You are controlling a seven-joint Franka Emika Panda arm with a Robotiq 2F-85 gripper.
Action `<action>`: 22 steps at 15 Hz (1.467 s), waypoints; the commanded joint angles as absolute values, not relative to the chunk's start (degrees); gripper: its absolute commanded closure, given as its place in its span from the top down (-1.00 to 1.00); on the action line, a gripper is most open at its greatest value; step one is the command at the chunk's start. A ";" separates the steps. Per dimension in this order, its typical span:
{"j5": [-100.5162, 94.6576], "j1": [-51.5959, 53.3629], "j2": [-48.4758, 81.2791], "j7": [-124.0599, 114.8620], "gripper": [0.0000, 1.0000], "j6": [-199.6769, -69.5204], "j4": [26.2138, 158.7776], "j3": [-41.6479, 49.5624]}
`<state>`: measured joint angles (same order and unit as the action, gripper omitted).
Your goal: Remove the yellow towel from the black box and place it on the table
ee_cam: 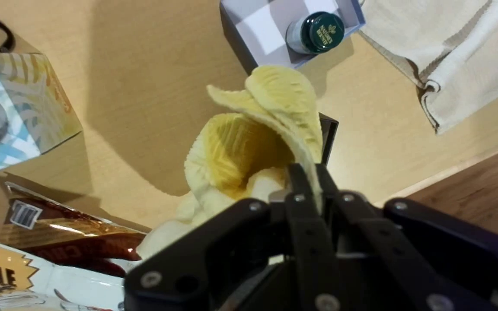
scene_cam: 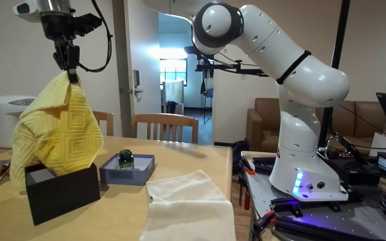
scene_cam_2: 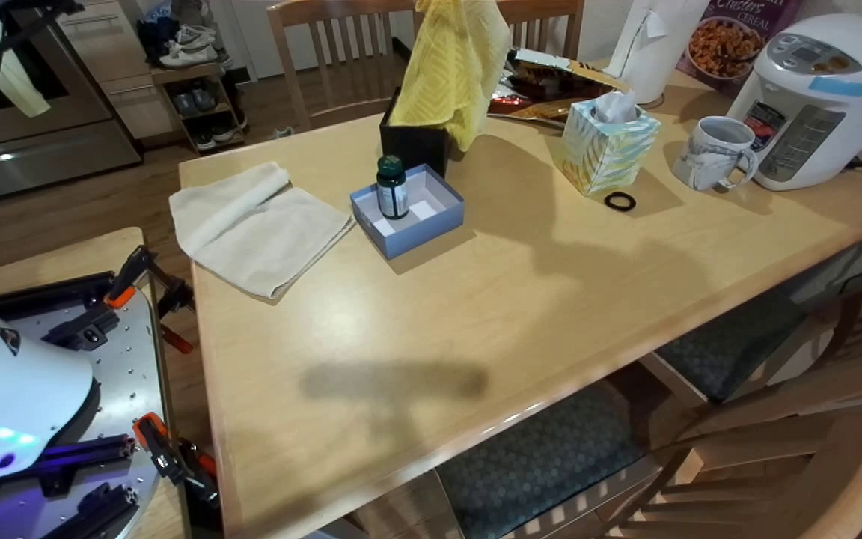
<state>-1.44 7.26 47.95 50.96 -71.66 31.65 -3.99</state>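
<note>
My gripper (scene_cam: 72, 77) is shut on the top of the yellow towel (scene_cam: 75, 130) and holds it up. In the wrist view a fold of the towel (ee_cam: 283, 95) stands between the fingertips (ee_cam: 309, 172). The towel hangs over the black box (scene_cam: 64, 194), with part of it draped down outside the box's edge. It also hangs there in an exterior view (scene_cam_2: 446, 67), where the gripper is out of frame. Whether its lowest part is still inside the box is hidden. The box mostly hides behind the towel in the wrist view (ee_cam: 329, 134). The wooden table (scene_cam_2: 551, 314) lies below.
A blue-grey box (scene_cam: 147, 172) with a green bottle (scene_cam: 126, 160) stands beside the black box. A cream cloth (scene_cam: 189, 211) lies near the table's robot side. A tissue box (scene_cam_2: 607, 153), a black ring (scene_cam_2: 619, 201), a mug (scene_cam_2: 711, 153) and snack bags (scene_cam_2: 543, 105) are also there.
</note>
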 commanded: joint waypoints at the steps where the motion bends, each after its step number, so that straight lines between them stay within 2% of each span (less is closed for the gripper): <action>1: 0.75 4.44 44.47 47.07 -0.91 -69.44 32.09 -4.17; 13: 4.55 -3.16 35.34 36.53 -0.90 -68.28 33.91 -3.58; 22: 5.30 -10.11 33.20 24.00 -0.90 -65.43 36.40 -1.31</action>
